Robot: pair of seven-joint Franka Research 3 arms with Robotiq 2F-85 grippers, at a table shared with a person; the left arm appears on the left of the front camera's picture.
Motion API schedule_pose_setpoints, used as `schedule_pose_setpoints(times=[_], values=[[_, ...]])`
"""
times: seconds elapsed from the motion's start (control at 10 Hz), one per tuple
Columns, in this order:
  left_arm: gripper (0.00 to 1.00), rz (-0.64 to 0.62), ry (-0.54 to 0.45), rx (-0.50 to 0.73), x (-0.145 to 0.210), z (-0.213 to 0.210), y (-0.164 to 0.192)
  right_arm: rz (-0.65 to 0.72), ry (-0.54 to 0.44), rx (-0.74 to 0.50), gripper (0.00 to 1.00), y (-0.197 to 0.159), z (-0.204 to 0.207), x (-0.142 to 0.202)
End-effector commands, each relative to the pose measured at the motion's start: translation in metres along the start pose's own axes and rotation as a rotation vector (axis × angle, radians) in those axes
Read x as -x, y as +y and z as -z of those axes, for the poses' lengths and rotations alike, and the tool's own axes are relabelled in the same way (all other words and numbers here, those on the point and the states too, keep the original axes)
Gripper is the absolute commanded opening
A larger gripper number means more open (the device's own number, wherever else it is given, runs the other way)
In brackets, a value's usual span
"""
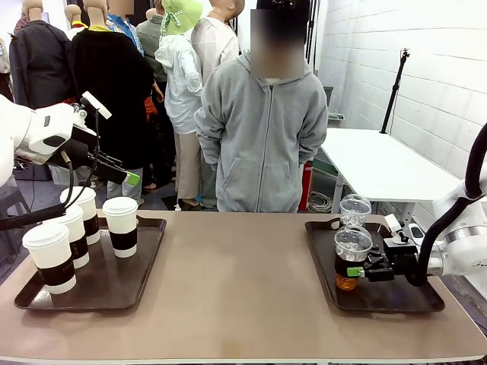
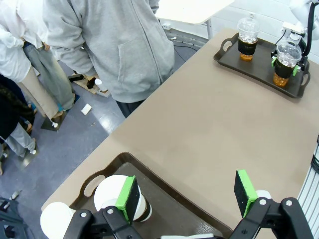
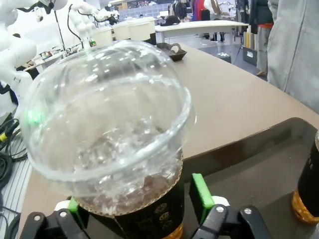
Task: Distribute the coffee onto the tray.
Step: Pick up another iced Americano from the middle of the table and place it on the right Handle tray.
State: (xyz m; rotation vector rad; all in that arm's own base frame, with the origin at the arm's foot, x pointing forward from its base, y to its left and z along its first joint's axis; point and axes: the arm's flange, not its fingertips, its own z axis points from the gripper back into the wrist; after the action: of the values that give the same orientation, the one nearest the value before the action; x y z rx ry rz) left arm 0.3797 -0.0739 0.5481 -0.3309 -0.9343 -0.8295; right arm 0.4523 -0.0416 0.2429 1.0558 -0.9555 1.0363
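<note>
Several white lidded coffee cups (image 1: pixel 122 226) with dark brown sleeves stand on the left brown tray (image 1: pixel 99 287). My left gripper (image 1: pixel 125 176) hangs above that tray's far edge; in its wrist view the left gripper (image 2: pixel 187 195) is open and empty over a white cup (image 2: pixel 112 191). On the right tray (image 1: pixel 399 300) stand two clear dome-lidded cups of amber coffee, one far (image 1: pixel 355 210) and one near (image 1: pixel 351 255). My right gripper (image 1: pixel 350 271) straddles the near cup's sleeve. Close up, the right gripper (image 3: pixel 139 206) has a green pad (image 3: pixel 202 191) standing slightly off the sleeve, jaws open.
A person in a grey hoodie (image 1: pixel 262 144) stands at the far edge of the table, hands behind the back. The brown tabletop (image 1: pixel 236 281) lies bare between the two trays. A white table (image 1: pixel 373 163) is behind on the right.
</note>
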Motion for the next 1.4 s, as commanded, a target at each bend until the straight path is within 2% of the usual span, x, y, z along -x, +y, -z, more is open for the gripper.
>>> schedule_pose_setpoints(times=[0.0, 0.8, 1.3], values=[[1.0, -0.005, -0.002, 0.007, 0.002, 0.001, 0.002, 0.034, 0.039, 0.005, 1.0, 0.005, -0.006, -0.001], [1.0, -0.005, -0.002, 0.007, 0.002, 0.001, 0.002, 0.052, 0.124, 0.116, 1.0, 0.007, -0.075, -0.01], [1.0, -0.005, -0.002, 0.007, 0.002, 0.001, 0.002, 0.033, 0.106, 0.127, 1.0, 0.005, -0.08, -0.007]])
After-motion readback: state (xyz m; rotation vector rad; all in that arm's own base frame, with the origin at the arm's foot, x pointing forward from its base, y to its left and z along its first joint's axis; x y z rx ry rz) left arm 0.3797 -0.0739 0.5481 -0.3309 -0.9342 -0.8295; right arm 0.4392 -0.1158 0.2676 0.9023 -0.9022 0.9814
